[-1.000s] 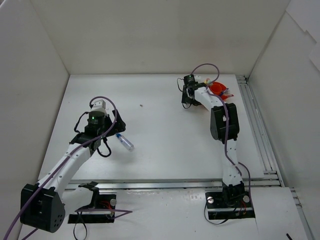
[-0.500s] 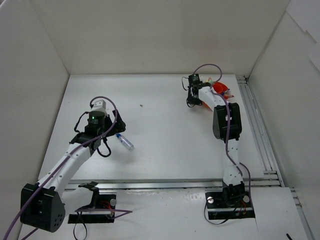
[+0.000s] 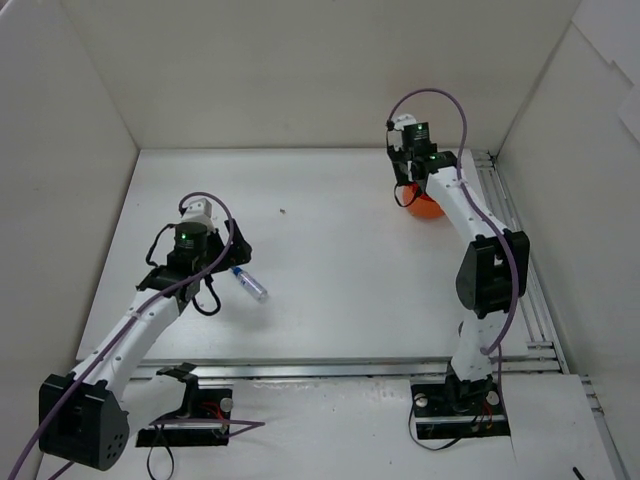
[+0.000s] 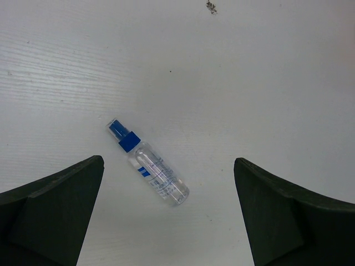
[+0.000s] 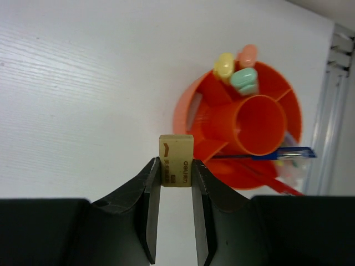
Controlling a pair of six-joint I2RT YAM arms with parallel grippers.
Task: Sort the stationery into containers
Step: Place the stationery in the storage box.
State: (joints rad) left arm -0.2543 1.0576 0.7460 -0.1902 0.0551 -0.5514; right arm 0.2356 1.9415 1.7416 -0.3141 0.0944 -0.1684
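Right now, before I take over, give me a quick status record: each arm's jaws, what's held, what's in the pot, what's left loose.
Left jaws: wide open, holding nothing
Right jaws: shut on small beige rectangular block
Block position: raised beside the round orange plastic pot, not in it yet
Pot contents: three capped highlighters (yellow, salmon, green) upright in one compartment; slim blue pen at the opposite side; centre cup looks empty
Loose: clear tube with blue cap, lying flat on the white table below the left jaws, untouched
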